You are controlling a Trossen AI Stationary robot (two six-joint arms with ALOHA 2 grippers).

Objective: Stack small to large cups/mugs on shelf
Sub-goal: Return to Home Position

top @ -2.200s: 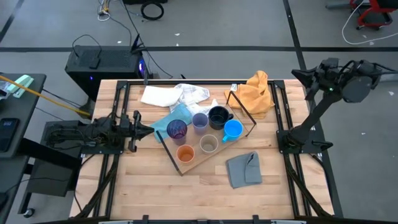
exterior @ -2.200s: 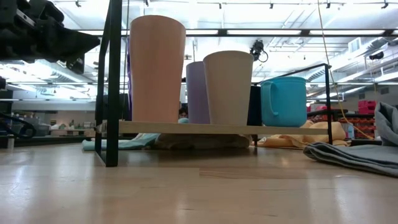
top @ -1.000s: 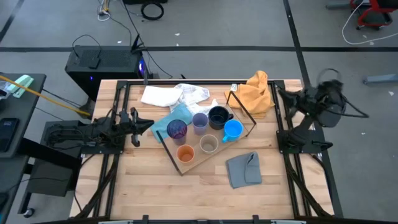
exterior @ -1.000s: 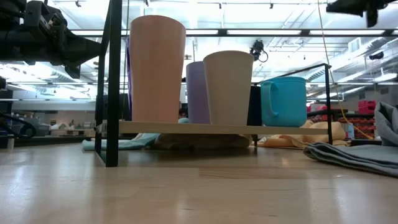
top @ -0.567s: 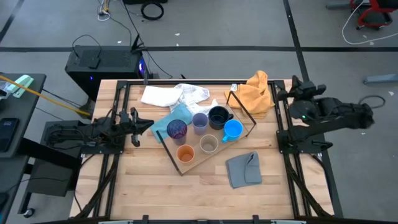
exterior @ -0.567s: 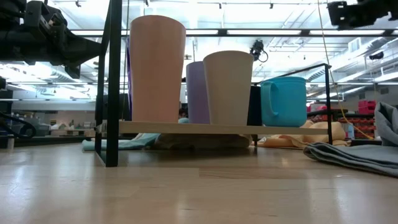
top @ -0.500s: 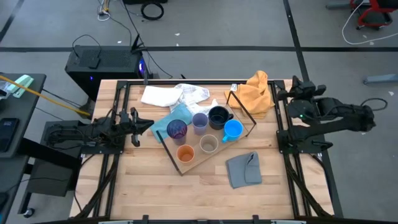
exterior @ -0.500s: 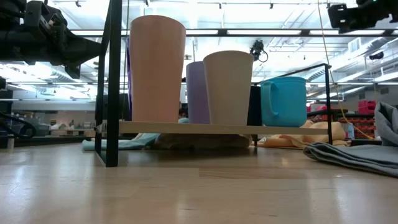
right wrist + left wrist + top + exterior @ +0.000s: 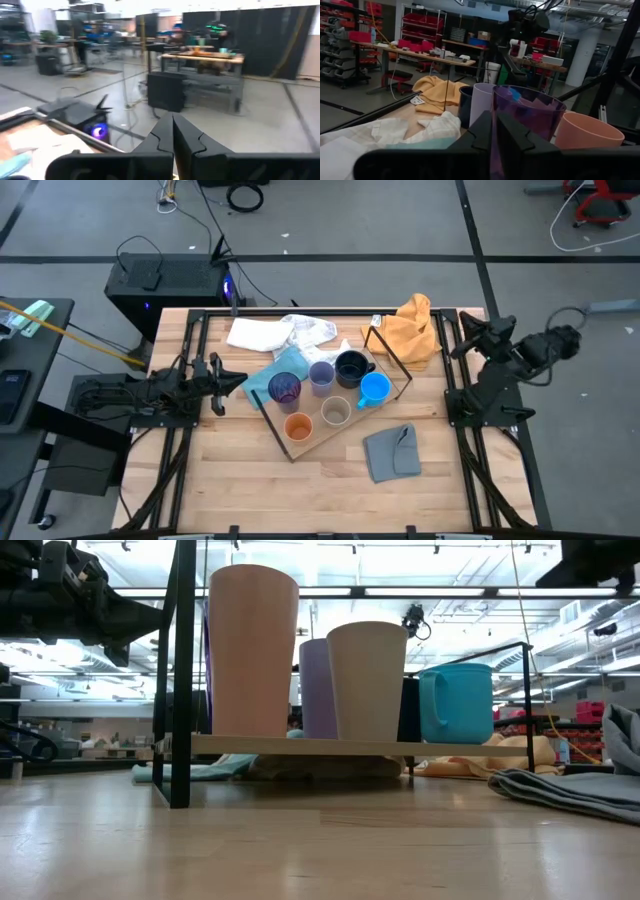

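Six cups stand upright on the light-wood shelf (image 9: 362, 420) at mid-table: dark purple tumbler (image 9: 285, 388), lavender cup (image 9: 321, 375), black mug (image 9: 351, 367), bright blue mug (image 9: 374, 388), beige cup (image 9: 336, 412), orange cup (image 9: 298, 426). In the low view the orange cup (image 9: 252, 650), beige cup (image 9: 367, 680) and blue mug (image 9: 457, 702) stand in front. My left gripper (image 9: 243, 383) is shut and empty, level, just left of the purple tumbler (image 9: 527, 130). My right gripper (image 9: 462, 340) is shut and empty, over the table's far right edge.
A white cloth (image 9: 270, 333) and a teal cloth (image 9: 262, 380) lie behind and left of the shelf. An orange cloth (image 9: 412, 328) lies at the far right, and a grey cloth (image 9: 392, 452) at the near right. Thin black frame rods (image 9: 182, 670) rise at the shelf's corners.
My right arm has swung about over the table's right edge. Its gripper has stayed near the far right corner. My left gripper has turned and shifted slightly; the cups have kept still.
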